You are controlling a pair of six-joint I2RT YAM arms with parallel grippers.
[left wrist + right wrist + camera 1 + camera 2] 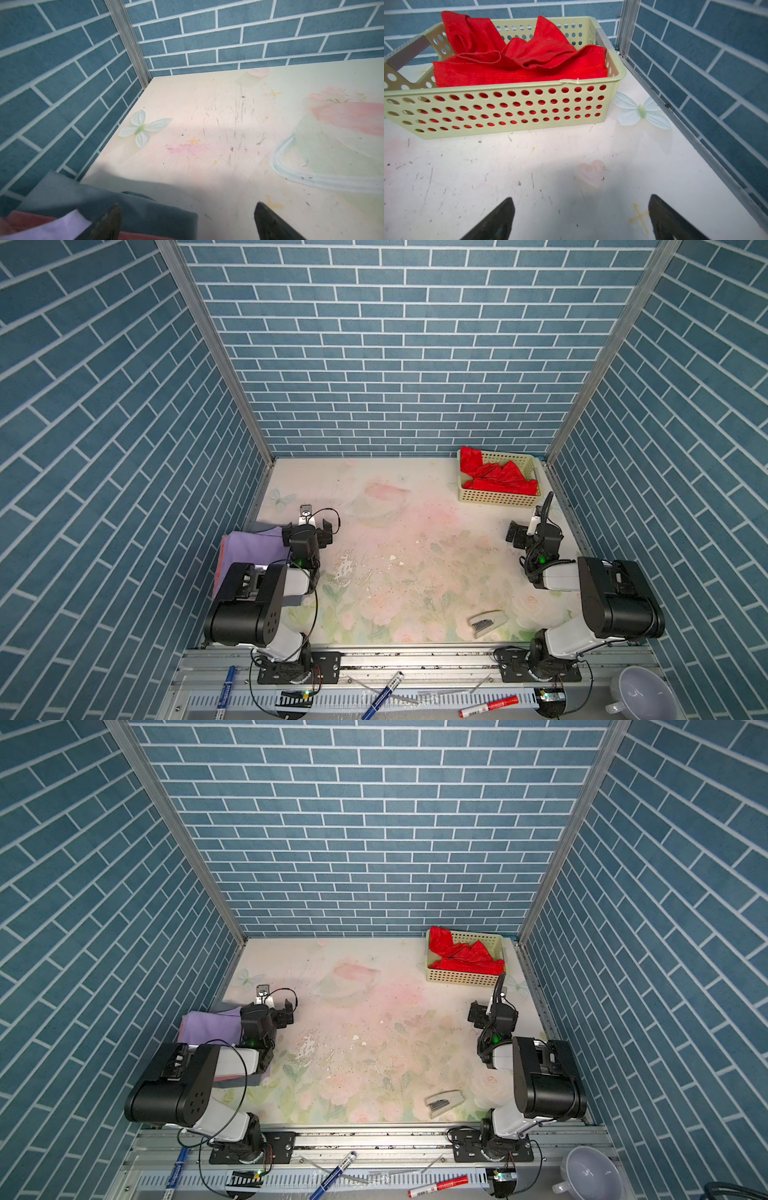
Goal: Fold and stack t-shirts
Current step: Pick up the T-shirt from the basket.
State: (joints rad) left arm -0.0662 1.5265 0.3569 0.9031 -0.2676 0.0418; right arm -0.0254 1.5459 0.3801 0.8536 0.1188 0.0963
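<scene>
We see the red t-shirt [519, 62] lying crumpled inside the perforated basket [508, 112] at the far right corner of the floral table [415, 531], while a lavender t-shirt [253, 549] lies folded at its left edge, with a salmon-pink t-shirt [25, 220] and a grey t-shirt [83, 199] showing beneath it. The left gripper [187, 205] hovers at the grey t-shirt's edge and the right gripper [581, 198] faces the basket, each with jaws spread wide and gripping nothing. We note a grey stapler [486, 622] near the front.
</scene>
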